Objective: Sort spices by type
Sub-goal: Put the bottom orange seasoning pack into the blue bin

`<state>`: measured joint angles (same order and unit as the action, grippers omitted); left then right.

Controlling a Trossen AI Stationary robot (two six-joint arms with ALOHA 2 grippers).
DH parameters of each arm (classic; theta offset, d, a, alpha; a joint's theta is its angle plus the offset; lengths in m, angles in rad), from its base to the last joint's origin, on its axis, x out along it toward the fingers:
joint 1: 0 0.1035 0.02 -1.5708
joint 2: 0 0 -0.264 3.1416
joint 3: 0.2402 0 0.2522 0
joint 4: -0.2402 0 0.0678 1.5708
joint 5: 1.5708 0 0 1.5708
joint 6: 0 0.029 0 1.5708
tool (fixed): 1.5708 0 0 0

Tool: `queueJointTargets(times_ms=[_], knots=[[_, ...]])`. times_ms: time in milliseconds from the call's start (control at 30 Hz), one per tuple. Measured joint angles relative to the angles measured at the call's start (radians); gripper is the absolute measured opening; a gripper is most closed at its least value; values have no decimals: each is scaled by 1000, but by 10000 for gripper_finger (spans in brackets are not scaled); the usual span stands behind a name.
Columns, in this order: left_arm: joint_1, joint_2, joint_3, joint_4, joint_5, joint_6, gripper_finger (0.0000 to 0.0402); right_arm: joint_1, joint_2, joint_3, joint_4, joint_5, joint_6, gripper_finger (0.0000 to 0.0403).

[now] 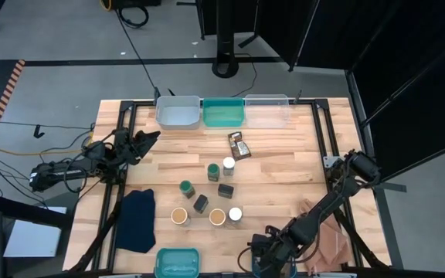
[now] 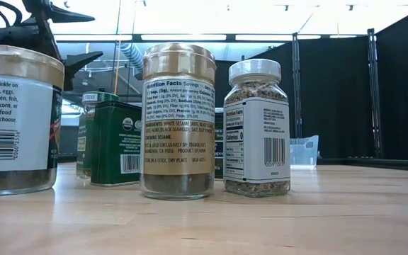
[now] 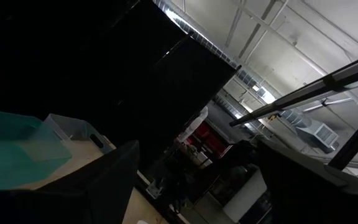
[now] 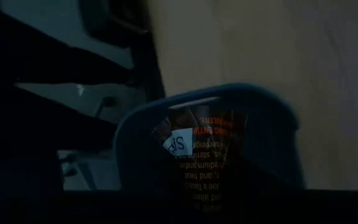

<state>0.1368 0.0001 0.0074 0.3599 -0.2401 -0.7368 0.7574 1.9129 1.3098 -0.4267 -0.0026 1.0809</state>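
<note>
Overhead, packet (image 1: 239, 144) lies on table (image 1: 284, 154); right wrist shows another packet (image 4: 207, 158)

Three bins (image 1: 222, 113) along far edge — dark blue cloth (image 1: 136, 220) near left.

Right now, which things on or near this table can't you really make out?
- Right gripper: high view, at the near edge, fingers lost among dark parts.
- Brown packet: right wrist view, dim, print partly readable.
- Green-topped jar: low view, mostly behind the green tin.
</note>
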Motion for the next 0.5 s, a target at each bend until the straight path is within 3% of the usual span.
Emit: queueJointTargets(times_ms=[267,500], knots=[[0,0,0,0,0,0,329,0,0,0,-1,-43,-4,91],[0,0,0,0,0,0,329,-1,0,0,-1,-43,-4,124]])
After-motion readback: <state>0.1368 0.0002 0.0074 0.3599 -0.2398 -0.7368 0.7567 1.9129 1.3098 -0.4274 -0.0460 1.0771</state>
